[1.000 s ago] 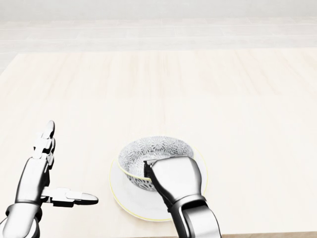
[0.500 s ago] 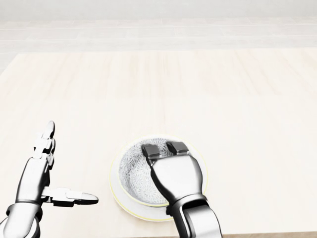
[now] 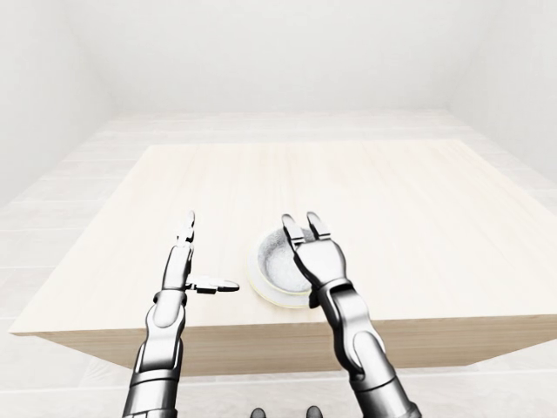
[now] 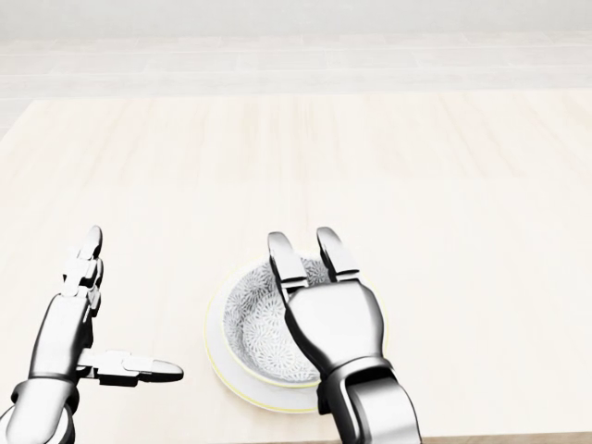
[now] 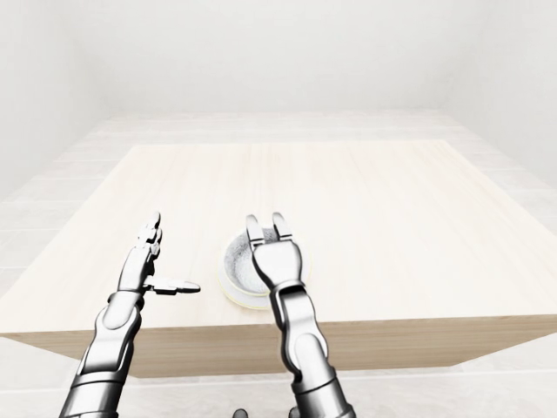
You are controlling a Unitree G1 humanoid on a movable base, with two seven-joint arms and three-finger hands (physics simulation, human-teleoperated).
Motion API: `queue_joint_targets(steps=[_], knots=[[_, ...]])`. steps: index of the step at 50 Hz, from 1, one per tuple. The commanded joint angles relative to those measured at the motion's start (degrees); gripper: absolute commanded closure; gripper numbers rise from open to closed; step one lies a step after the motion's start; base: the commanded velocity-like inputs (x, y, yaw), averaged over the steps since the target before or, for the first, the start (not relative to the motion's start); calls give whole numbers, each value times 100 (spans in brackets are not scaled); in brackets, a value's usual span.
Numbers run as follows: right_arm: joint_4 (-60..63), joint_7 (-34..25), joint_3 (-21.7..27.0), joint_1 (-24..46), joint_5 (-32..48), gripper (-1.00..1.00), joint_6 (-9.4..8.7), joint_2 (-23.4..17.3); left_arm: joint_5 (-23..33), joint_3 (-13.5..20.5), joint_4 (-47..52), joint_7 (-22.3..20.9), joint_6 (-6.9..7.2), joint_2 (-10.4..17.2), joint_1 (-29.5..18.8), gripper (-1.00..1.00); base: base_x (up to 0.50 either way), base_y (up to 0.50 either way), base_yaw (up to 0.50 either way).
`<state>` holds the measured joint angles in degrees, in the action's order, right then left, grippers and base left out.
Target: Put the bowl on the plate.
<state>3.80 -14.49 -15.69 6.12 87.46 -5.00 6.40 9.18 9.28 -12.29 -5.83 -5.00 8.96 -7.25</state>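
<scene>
A patterned grey-and-white bowl rests upright inside the white plate near the bottom edge of the table in the head view. My right hand hovers over the bowl's right half, fingers stretched straight out and open, holding nothing; it hides part of the bowl and plate. My left hand stands open to the left of the plate, apart from it, fingers pointing up and thumb pointing right.
The pale wooden table stretches wide above and to both sides of the plate. Its near edge runs just below the plate. White tiled floor surrounds the table.
My right hand's fingers have let go of the bowl's rim and straightened out. The bowl has settled flat on the plate. The left hand has not moved.
</scene>
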Motion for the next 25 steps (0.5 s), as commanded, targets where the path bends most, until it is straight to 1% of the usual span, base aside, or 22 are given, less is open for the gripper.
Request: queue_joint_targets(steps=[1, 7, 15, 20, 25], knots=[[195, -129, 72, 37, -21, -100, 0, -18, -4, 1, -18, -2, 0, 3, -8, -100, 0, 0, 0], [497, -293, 98, 6, 14, -100, 0, -36, -4, 3, 63, -8, 0, 1, 6, -100, 0, 0, 0], [1117, -670, 130, -90, 110, -100, 0, -57, -2, 8, 158, -23, 0, -10, 53, -100, 0, 0, 0], [1894, -1244, 102, -277, 127, -100, 0, -76, -16, 22, 233, -43, 0, -9, 60, -100, 0, 0, 0], [2529, -1552, 133, -475, 185, -100, 0, -110, -17, 26, 237, -51, 0, -11, 67, -100, 0, 0, 0]])
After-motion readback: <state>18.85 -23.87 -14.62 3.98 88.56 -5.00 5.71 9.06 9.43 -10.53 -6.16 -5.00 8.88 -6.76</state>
